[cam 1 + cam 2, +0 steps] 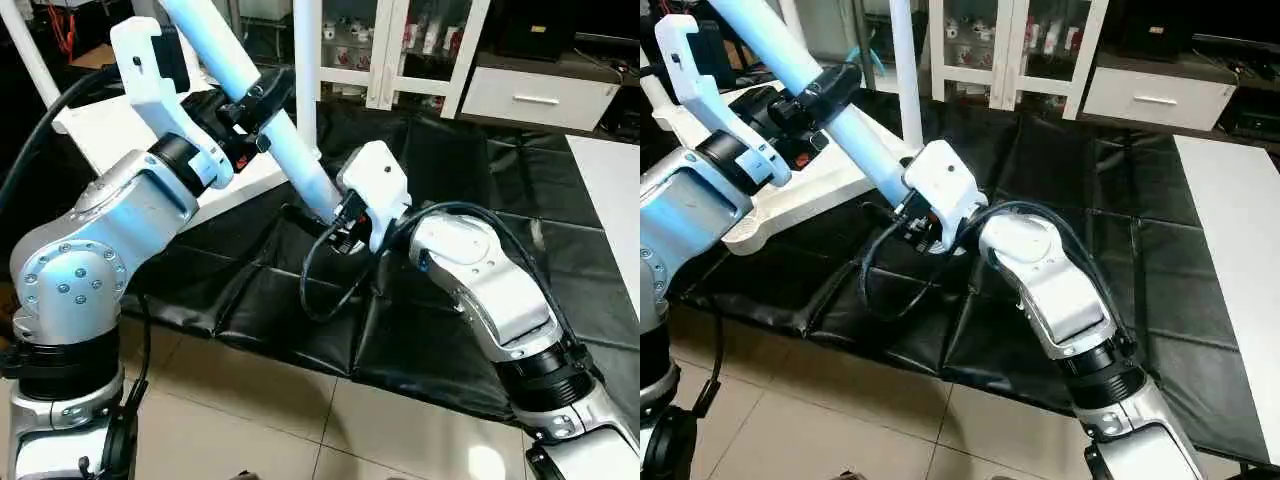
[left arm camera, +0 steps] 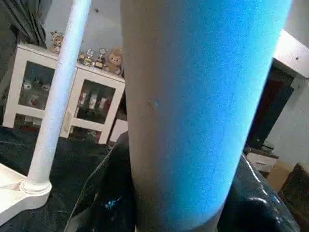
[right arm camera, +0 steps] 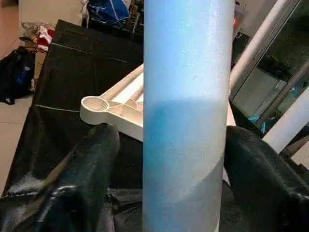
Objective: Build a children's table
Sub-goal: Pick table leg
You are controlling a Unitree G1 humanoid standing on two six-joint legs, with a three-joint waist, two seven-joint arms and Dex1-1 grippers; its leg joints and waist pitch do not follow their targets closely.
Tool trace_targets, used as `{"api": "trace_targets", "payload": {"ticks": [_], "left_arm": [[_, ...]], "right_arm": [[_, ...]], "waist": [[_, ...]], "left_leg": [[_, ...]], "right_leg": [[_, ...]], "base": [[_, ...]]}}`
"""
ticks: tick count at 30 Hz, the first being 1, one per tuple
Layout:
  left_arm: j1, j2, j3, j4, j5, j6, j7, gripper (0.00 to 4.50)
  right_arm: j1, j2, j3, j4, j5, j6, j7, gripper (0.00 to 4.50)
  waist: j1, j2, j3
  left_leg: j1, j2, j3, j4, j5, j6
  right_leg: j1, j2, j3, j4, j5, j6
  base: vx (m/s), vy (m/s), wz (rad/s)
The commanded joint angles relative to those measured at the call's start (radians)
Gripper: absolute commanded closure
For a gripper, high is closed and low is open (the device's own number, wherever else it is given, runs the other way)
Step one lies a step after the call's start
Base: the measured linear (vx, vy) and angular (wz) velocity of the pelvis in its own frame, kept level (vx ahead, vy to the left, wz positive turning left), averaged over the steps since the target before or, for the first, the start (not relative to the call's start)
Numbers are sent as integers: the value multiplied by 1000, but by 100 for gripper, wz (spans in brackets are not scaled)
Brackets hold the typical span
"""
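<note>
Both pincers are on one tilted leg point(image 1: 300, 160): left pincer point(image 1: 252, 105) clamps it, right pincer point(image 3: 164, 159) straddles it loosely. Tabletop point(image 1: 810, 195) sits at 10 o'clock on the mat point(image 1: 450, 300).

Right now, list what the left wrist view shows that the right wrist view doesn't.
Left wrist view: a standing leg upright in its corner socket, with the glass-door cabinet behind. Right wrist view: an empty socket on the tabletop and a dark bag beside the black mat. Both: the near leg close up between black fingers, over the mat.
</note>
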State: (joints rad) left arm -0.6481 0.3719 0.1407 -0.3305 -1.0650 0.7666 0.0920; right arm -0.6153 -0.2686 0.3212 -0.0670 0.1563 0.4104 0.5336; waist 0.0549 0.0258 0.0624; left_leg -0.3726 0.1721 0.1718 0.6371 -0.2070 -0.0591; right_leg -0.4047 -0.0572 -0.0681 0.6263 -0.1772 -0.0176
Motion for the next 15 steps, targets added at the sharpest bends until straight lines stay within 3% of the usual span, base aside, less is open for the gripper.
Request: {"api": "trace_targets", "payload": {"ticks": [1,12,13,15], "left_arm": [[-11,-1,8,-3,9,1,-11,278],[-9,13,6,-10,39,3,-41,278],[-5,13,5,-17,36,11,-35,222],[-2,14,4,-21,37,15,-33,208]], "right_arm": [[7,1,-21,8,-4,-10,9,145],[4,-4,-22,1,2,-8,32,243],[5,-8,-22,1,4,-8,41,260],[6,-11,-22,0,6,-10,50,262]], "waist": [[-2,13,-70],[-2,11,-70],[-2,8,-71],[-2,10,-71]], "left_leg": [[7,42,-22,-81,-188,-53],[7,43,-22,-81,-180,-47],[6,43,-22,-80,-172,-46],[6,43,-22,-79,-173,-46]], "right_leg": [[53,-67,55,-69,-232,-152],[53,-67,55,-70,-239,-149],[54,-68,56,-67,-230,-152],[54,-68,56,-68,-228,-154]], "base": [[0,0,0],[0,0,0],[0,0,0],[0,0,0]]}}
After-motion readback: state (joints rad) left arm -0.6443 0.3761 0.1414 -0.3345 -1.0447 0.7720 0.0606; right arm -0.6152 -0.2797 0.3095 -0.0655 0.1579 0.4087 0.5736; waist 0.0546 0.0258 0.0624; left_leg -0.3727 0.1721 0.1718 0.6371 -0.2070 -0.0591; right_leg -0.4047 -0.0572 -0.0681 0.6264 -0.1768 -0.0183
